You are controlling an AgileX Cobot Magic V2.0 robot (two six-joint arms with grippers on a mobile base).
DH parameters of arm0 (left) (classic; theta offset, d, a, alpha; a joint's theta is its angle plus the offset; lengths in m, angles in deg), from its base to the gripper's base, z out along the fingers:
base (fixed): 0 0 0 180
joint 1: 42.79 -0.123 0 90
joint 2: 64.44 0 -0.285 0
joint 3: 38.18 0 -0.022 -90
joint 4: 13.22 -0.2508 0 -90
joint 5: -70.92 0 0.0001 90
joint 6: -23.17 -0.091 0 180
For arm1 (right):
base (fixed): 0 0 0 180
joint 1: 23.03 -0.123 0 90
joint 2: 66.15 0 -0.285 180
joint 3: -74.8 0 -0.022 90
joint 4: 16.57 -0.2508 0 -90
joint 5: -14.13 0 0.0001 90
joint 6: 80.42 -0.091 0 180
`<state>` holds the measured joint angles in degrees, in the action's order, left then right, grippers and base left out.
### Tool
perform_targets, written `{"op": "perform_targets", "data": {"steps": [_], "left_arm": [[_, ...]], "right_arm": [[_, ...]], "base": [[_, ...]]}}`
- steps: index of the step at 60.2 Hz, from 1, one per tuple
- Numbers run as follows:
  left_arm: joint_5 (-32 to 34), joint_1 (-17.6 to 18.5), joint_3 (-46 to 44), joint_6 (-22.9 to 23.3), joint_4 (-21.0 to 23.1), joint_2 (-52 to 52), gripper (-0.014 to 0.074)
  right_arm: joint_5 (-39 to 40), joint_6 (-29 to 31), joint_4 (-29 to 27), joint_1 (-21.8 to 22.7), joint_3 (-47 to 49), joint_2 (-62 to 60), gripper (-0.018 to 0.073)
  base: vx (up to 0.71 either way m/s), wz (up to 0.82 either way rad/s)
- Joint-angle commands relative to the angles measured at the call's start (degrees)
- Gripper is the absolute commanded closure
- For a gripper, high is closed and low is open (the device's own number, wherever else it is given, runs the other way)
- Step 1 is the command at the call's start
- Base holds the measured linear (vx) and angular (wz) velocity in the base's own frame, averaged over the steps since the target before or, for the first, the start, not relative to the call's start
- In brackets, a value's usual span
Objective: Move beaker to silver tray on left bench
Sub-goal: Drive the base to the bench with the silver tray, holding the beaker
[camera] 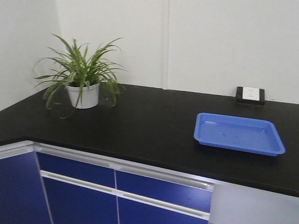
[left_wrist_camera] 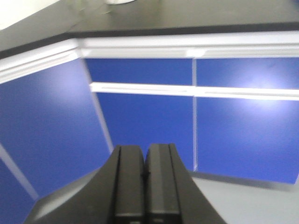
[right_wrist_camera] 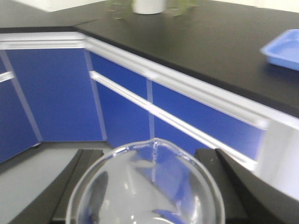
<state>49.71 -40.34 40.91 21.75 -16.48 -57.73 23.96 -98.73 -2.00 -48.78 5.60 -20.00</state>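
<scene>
My right gripper [right_wrist_camera: 145,186] is shut on the beaker [right_wrist_camera: 145,186], a clear glass cylinder whose round rim with a small spout fills the bottom of the right wrist view. It hangs in front of the blue cabinet fronts, below the black worktop [right_wrist_camera: 210,42]. My left gripper [left_wrist_camera: 144,182] is shut and empty, its black fingers pressed together, pointing at the blue cabinet doors. The black worktop [camera: 140,121] shows in the front view against a white wall. The silver tray is out of view. Neither gripper shows in the front view.
A blue plastic tray [camera: 238,133] lies on the worktop's right part and also shows in the right wrist view [right_wrist_camera: 282,49]. A potted green plant [camera: 81,77] stands at the back left. A wall socket box [camera: 250,95] sits at the back right. Blue cabinet doors [left_wrist_camera: 140,107] run under the worktop.
</scene>
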Motion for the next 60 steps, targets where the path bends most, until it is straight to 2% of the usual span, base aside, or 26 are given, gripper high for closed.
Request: {"op": "perform_targets", "data": {"steps": [1, 60], "left_arm": [[4.31, 0.45, 1.14, 0.1, 0.15, -0.41, 0.0595], [4.31, 0.45, 1.14, 0.1, 0.15, -0.41, 0.0595]], "right_arm": [[4.64, 0.23, 0.03, 0.17, 1.69, -0.27, 0.057], [4.64, 0.23, 0.03, 0.17, 1.69, -0.27, 0.057]], "base": [[-0.33, 0.49], [-0.31, 0.64]]}}
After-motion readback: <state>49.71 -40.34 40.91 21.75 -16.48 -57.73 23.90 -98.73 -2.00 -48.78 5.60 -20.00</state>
